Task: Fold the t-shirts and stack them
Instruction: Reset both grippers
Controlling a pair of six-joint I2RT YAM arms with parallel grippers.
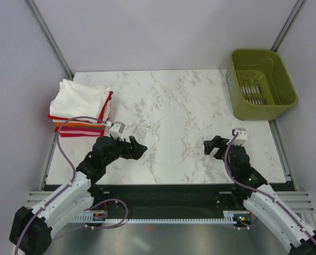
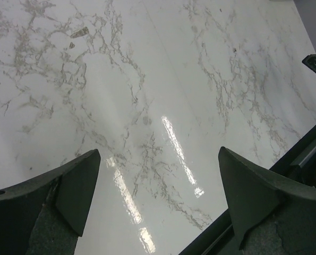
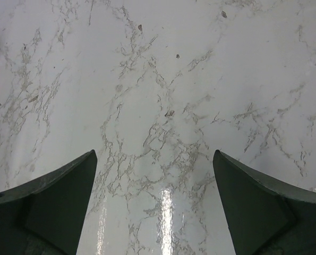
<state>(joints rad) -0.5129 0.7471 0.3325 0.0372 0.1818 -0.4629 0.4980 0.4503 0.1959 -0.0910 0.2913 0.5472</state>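
Two grippers in view, both spread, neither pinching anything. Left gripper [image 1: 137, 149] sits over the near-left part of the table [image 1: 173, 106], pointing toward the middle. In its wrist view, the left gripper [image 2: 158, 154] shows two dark fingers [image 2: 67, 186] set wide apart, with only bare marble and streaks of lamp glare between them. Right gripper [image 1: 210, 146] sits over the near-right part of the table, pointing left toward the other, and the two are well apart. In its wrist view, the right gripper [image 3: 153, 154] shows fingers [image 3: 253, 196] equally wide, again with only veined marble in the gap. No fingertip touches the tabletop. Shirts [image 1: 80, 111] lie in one stack at the far-left corner of the table, close to its left edge. They are just beyond the left gripper and apart from it. A white shirt [image 1: 80, 97] is on top, folded to a rough rectangle with a slightly rumpled surface. Red cloth shows along its right and near edges. Beneath it, bands of orange, white and pink-red show at the near side of the stack. The layers are not flush, the lower ones jutting out toward the near side. The exact count of shirts cannot be read from the top view. An olive-green basket [image 1: 261, 85] stands at the far-right corner, upright, with its slotted bottom visible. It is well apart from the stack and from the left gripper, but the right gripper is close in front of it.
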